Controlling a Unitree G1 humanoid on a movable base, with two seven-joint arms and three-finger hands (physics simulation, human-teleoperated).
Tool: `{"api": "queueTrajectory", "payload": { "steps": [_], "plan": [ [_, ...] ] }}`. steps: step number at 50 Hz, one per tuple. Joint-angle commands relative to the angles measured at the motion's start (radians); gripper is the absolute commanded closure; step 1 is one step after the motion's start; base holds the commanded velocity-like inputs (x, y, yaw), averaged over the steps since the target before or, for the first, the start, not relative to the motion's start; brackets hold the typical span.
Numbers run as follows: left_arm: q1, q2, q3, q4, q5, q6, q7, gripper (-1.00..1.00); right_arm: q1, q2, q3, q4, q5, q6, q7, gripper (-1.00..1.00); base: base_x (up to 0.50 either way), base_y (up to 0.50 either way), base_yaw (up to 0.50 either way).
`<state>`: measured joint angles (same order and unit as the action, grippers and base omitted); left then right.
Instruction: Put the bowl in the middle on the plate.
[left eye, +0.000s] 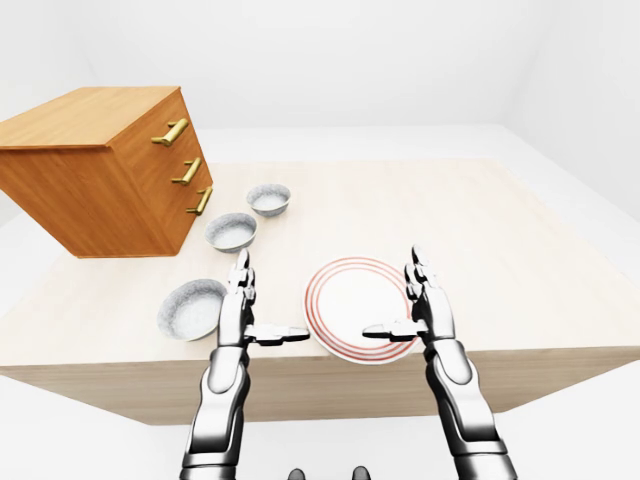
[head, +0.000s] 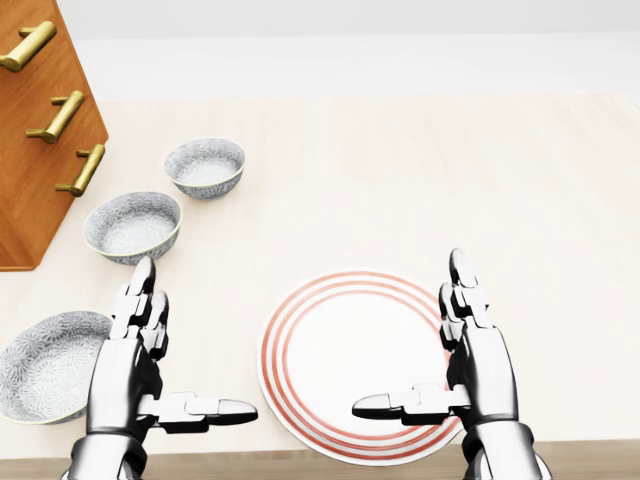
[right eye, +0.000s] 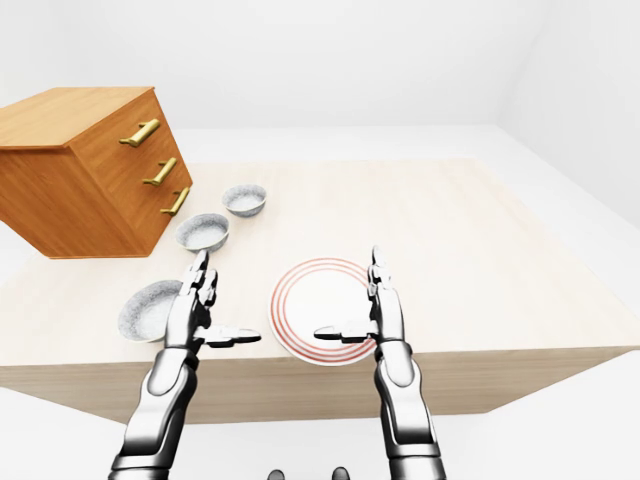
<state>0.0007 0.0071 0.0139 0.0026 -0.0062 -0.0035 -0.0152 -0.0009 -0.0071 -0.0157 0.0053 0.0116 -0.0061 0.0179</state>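
Three grey patterned bowls lie in a slanted row at the left of the head view. The middle bowl (head: 132, 225) sits between the far bowl (head: 205, 165) and the near bowl (head: 40, 365). A white plate (head: 340, 340) with red rings lies low in the centre. My left hand (head: 185, 350) is open, fingers up and thumb out sideways, between the near bowl and the plate, below the middle bowl. My right hand (head: 415, 345) is open in the same pose over the plate's right rim. Neither hand holds anything.
A wooden drawer cabinet (head: 40, 130) with brass handles stands on the pale wooden table (head: 400, 180) at the upper left, close to the bowls. The table's near edge (left eye: 330, 370) runs just under both wrists. White floor surrounds the table.
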Motion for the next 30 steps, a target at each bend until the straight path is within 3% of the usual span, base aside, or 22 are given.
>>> {"api": "queueTrajectory", "payload": {
  "steps": [1, 6, 9, 17, 18, 19, 21, 22, 24, 30],
  "plan": [
    [0.001, 0.011, 0.021, 0.012, -0.009, -0.013, -0.025, -1.0, -0.003, -0.013, -0.021, 0.021, 0.011, -0.016, 0.027, -1.0, 0.0, 0.0, 0.0],
    [0.001, 0.011, 0.021, 0.02, -0.008, -0.022, -0.027, -1.0, 0.002, -0.011, -0.02, -0.003, 0.015, 0.004, 0.03, -1.0, 0.0, 0.0, 0.0],
    [0.001, 0.011, 0.021, 0.026, -0.008, -0.027, -0.028, -1.0, -0.007, -0.013, -0.023, 0.027, 0.014, -0.016, 0.032, -1.0, 0.0, 0.0, 0.0],
    [0.015, 0.013, 0.024, 0.009, -0.006, -0.022, -0.027, -1.0, 0.009, -0.014, -0.027, -0.023, 0.011, 0.016, 0.023, -1.0, 0.0, 0.0, 0.0],
    [0.026, 0.013, 0.022, -0.027, -0.015, 0.015, -0.037, -1.0, 0.017, -0.018, -0.03, -0.055, 0.017, 0.045, 0.03, -1.0, 0.0, 0.0, 0.0],
    [0.047, 0.032, -0.006, -0.106, 0.048, 0.061, -0.047, -1.0, 0.036, -0.047, -0.005, -0.126, -0.049, 0.07, 0.057, -1.0, 0.0, 0.0, 0.0],
    [0.049, 0.028, -0.002, -0.112, 0.058, 0.065, -0.054, -1.0, 0.037, -0.041, -0.01, -0.131, -0.061, 0.072, 0.067, -1.0, 0.0, 0.0, 0.0],
    [0.069, 0.038, -0.012, -0.224, 0.086, 0.091, -0.076, -1.0, 0.043, -0.056, -0.031, -0.184, -0.074, 0.093, 0.081, -1.0, 0.0, 0.0, 0.0],
    [0.084, 0.046, -0.02, -0.303, 0.143, 0.091, -0.098, -1.0, 0.057, -0.09, -0.049, -0.207, -0.156, 0.093, 0.113, -1.0, 0.0, 0.0, 0.0],
    [0.084, 0.033, -0.007, -0.325, 0.171, 0.091, -0.141, -1.0, 0.081, -0.12, -0.159, -0.319, -0.22, 0.093, 0.243, -1.0, 0.0, 0.0, 0.0]
  ]
}}
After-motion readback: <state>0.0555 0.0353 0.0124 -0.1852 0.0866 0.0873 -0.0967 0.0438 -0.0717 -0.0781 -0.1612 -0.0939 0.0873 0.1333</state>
